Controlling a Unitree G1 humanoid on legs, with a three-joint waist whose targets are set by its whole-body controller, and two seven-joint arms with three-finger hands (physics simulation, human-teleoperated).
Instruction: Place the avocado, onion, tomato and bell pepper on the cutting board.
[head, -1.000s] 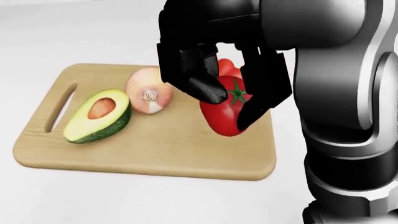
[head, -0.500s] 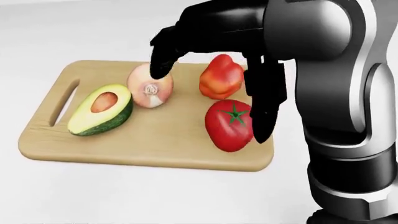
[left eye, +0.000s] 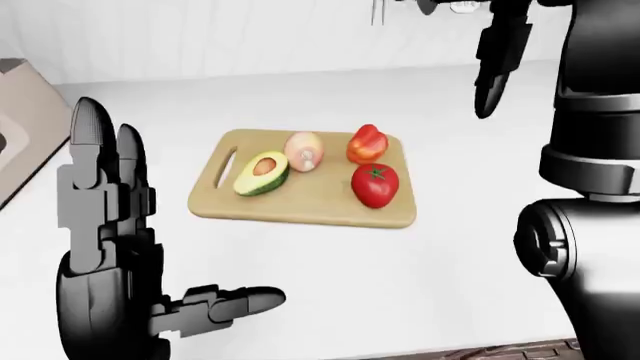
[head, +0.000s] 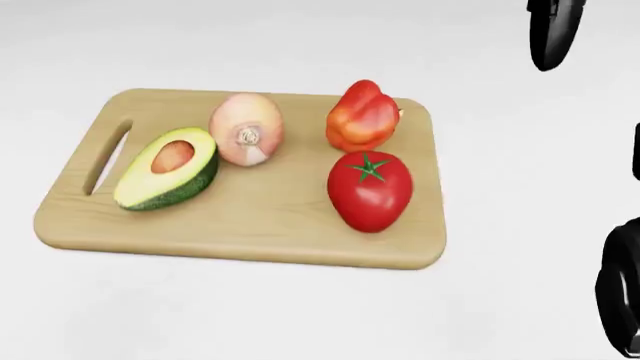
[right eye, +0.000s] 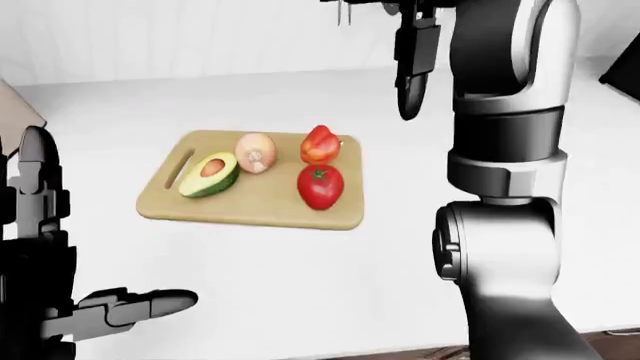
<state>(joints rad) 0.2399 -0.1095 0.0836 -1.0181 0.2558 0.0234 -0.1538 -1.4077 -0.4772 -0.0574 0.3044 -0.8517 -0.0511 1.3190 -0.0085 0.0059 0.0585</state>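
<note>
The wooden cutting board (head: 250, 225) lies on the white counter. On it are the halved avocado (head: 168, 168) at left, the onion (head: 246, 128) beside it, the red bell pepper (head: 361, 116) at upper right and the tomato (head: 370, 190) below the pepper. My right hand (left eye: 490, 71) is raised high above and right of the board, fingers hanging open and empty. My left hand (left eye: 130, 247) is open and empty, held up at the lower left of the left-eye view, well clear of the board.
The white counter (left eye: 300, 285) runs all round the board. A white wall (left eye: 200, 30) stands along the top. A tan edge (left eye: 20, 127) shows at the far left of the left-eye view. My right arm (right eye: 500, 150) stands right of the board.
My right hand let go of the tomato and rose up and to the right, away from the board. The tomato now lies free on the board.
</note>
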